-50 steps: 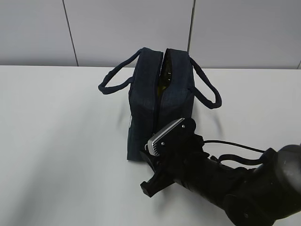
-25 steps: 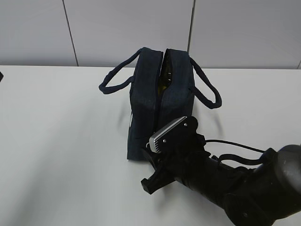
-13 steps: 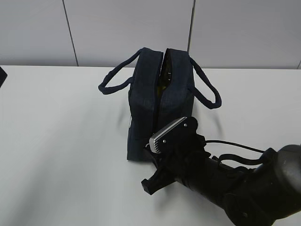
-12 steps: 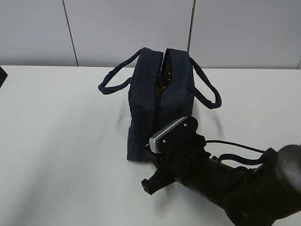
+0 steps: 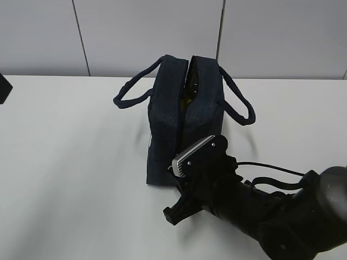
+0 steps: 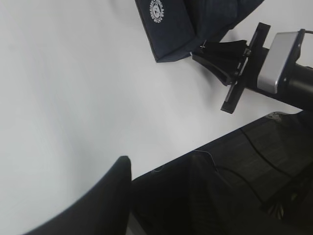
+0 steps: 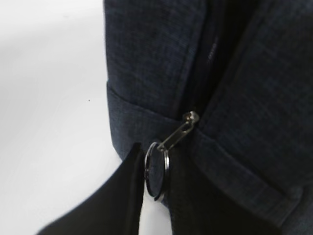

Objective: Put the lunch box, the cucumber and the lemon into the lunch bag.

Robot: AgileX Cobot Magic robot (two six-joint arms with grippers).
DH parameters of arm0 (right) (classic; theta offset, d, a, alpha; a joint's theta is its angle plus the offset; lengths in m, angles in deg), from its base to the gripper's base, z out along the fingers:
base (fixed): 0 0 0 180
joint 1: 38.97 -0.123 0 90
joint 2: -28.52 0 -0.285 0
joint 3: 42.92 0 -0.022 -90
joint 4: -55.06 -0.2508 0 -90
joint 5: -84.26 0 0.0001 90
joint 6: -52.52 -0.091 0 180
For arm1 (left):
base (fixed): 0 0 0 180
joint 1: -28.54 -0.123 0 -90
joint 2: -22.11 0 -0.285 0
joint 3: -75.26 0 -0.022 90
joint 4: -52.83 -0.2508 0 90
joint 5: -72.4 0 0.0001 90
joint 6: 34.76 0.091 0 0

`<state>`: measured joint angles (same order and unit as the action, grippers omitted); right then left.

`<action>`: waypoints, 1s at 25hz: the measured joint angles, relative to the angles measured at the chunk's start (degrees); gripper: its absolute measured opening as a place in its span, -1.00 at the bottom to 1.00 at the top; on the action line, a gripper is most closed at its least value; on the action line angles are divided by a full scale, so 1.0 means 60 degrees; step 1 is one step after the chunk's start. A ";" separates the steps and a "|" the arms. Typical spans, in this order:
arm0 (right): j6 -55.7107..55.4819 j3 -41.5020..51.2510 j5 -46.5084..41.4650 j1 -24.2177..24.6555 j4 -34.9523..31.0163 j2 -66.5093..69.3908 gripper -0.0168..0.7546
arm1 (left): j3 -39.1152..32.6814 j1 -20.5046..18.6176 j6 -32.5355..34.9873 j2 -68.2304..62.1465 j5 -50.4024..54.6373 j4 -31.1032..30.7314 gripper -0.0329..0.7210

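The navy lunch bag (image 5: 168,114) stands mid-table with its top zipper open. Something glossy olive-green (image 5: 188,93) shows in the slit; I cannot tell which item it is. The lunch box, cucumber and lemon are otherwise hidden. My right gripper (image 7: 156,169) is low at the bag's near end, shut on the metal ring pull (image 7: 157,171), which hangs from the slider (image 7: 191,117). The left wrist view shows that gripper (image 6: 208,46) touching the bag's (image 6: 171,24) bottom corner. My left gripper (image 5: 2,86) pokes in at the table's far left, away from the bag, open with one finger (image 6: 112,196) showing and nothing held.
Two loop handles (image 5: 133,92) (image 5: 238,105) hang out to either side of the bag. The right arm (image 5: 260,211) lies across the table's near right. White tabletop (image 5: 70,162) stretches left of the bag; a grey panel wall (image 5: 146,32) stands behind.
The right jaws have narrowed onto the ring pull. The left gripper has edged into the exterior view at the far left. The bag has stayed put.
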<state>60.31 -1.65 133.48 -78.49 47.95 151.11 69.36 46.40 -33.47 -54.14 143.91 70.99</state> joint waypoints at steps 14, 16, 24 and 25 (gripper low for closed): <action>0.0000 0.0000 -0.0088 0.0000 0.0000 0.0000 -0.96 | 0.0000 0.0093 -0.0016 0.0000 0.0000 0.0255 -0.20; 0.0000 0.0000 -0.0104 0.0000 -0.0007 0.0000 -0.96 | 0.0000 0.0093 -0.0016 0.0000 0.0000 0.0325 -0.20; 0.0000 0.0366 -0.0111 0.0000 -0.0022 -0.0349 -0.96 | 0.0000 0.0093 -0.0016 0.0000 0.0000 0.0593 -0.20; 0.0000 0.0409 -0.0111 0.0000 -0.0022 -0.0374 -0.96 | 0.0000 0.0093 -0.0016 0.0000 0.0000 0.0593 -0.20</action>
<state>60.31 0.81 132.81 -78.49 47.81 148.87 69.36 46.96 -33.57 -54.14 143.91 74.54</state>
